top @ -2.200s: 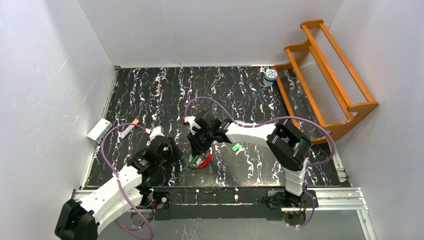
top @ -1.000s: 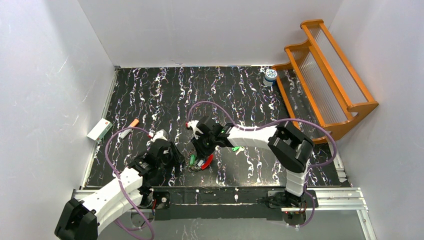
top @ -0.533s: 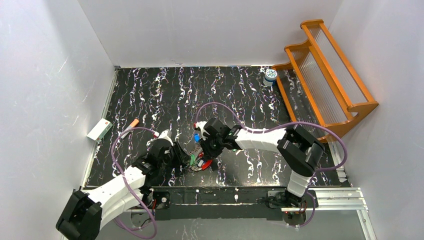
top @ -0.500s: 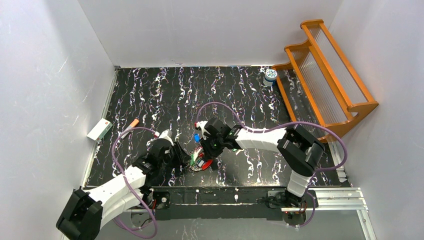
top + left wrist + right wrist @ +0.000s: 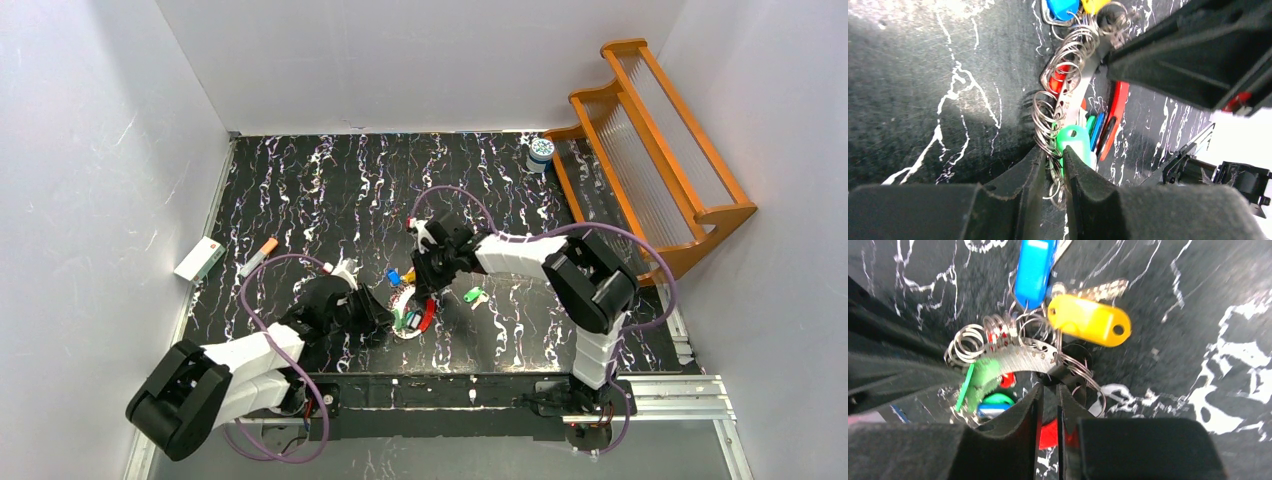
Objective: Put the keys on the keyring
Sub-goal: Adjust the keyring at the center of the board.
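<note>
The keyring [image 5: 411, 312], at the front of the table [image 5: 300, 190], is being pinched at both ends by the left gripper [image 5: 1053, 160] and the right gripper [image 5: 1049, 390], with a loose green key [image 5: 475, 295] lying nearer the right one.

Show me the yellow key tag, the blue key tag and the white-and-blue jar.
yellow key tag [image 5: 1088, 320]: right wrist view, its plastic middle.
blue key tag [image 5: 1034, 271]: right wrist view, its plastic middle.
white-and-blue jar [image 5: 541, 149]: top view, its lid.
</note>
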